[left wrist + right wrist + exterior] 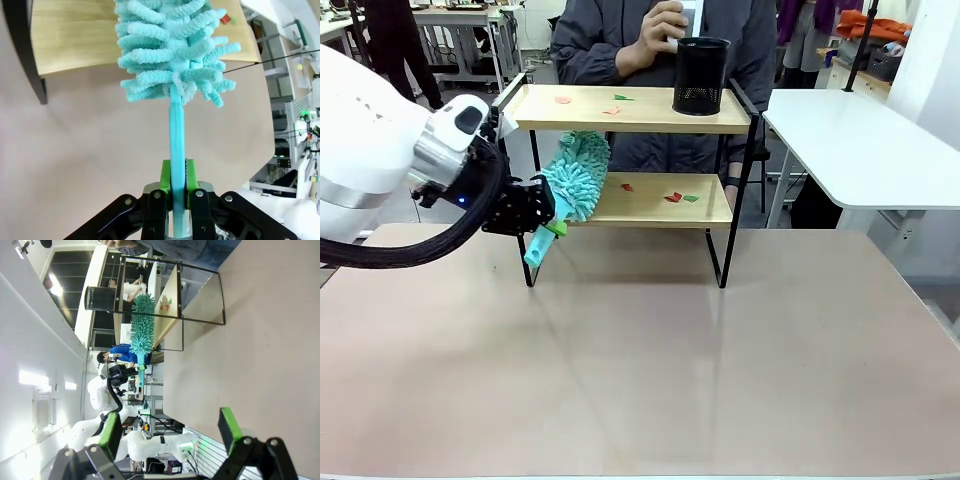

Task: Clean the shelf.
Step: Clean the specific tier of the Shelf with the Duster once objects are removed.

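Nearest me, my right hand (pixel 169 426) hangs over the desk (pixel 670 370) with its green pads spread wide and nothing between them. Over at the desk's left side, my left hand (pixel 542 222) is clenched on the pale turquoise handle of a fluffy duster (pixel 576 172), pads squeezing the stick from both sides, handle tilted up and away. The duster's head sits at the left end of the shelf (pixel 640 122), in the gap between the two boards; whether the fibres touch the wood, I cannot tell. The shelf stands at the desk's far edge, near its middle. Red and green paper scraps (pixel 676 197) lie on both boards. A black mesh cup (pixel 700 75) stands at the top board's right end, and behind it a person's hand (pixel 658 35) holds something white.
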Action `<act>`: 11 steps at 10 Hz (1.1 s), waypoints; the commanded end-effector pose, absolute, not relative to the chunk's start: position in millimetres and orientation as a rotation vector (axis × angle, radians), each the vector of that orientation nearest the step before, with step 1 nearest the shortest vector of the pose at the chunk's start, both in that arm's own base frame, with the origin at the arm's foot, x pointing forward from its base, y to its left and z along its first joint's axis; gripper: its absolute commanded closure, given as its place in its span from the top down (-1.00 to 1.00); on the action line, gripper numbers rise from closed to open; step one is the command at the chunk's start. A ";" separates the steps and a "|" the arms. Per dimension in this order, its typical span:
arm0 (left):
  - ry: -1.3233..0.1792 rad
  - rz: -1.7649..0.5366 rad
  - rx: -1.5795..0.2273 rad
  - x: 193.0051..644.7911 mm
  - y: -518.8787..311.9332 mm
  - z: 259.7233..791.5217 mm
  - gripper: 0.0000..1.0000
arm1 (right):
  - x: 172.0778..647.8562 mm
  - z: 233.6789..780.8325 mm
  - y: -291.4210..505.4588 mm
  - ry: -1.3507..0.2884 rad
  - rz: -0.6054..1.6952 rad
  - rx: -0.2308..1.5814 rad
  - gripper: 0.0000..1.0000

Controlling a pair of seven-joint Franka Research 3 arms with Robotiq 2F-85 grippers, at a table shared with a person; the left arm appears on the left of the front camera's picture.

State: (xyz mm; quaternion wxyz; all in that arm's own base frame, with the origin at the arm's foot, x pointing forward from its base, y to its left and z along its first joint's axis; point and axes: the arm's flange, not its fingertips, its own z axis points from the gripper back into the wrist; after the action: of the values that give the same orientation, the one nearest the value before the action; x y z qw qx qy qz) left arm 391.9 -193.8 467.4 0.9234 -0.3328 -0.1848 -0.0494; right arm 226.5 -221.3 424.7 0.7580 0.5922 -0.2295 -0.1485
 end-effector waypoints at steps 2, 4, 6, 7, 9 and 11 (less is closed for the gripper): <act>-0.371 -0.077 -0.640 408.0 -206.1 465.9 -1.00 | 228.6 425.9 -222.1 -0.530 -0.299 1.300 1.00; -0.361 -0.094 -0.626 409.7 -211.2 463.6 -1.00 | 228.6 425.9 -222.1 -0.530 -0.299 1.300 1.00; -0.298 -0.163 -0.621 410.3 -218.3 457.5 -1.00 | 228.6 425.9 -222.1 -0.530 -0.299 1.300 1.00; -0.277 -0.186 -0.623 409.7 -222.1 456.9 -1.00 | 228.6 425.9 -222.1 -0.530 -0.299 1.300 1.00; -0.254 -0.232 -0.622 410.2 -231.4 458.4 -1.00 | 228.6 425.9 -222.1 -0.530 -0.299 1.300 1.00; -0.224 -0.295 -0.627 410.2 -243.3 459.1 -1.00 | 228.6 425.9 -222.1 -0.530 -0.299 1.300 1.00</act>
State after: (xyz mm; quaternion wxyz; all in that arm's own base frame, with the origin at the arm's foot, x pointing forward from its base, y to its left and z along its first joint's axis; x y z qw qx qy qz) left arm 404.2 -241.2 456.0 0.9363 -0.3054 -0.1211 -0.1244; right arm 226.5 -221.3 424.7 0.7579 0.5923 -0.2295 -0.1482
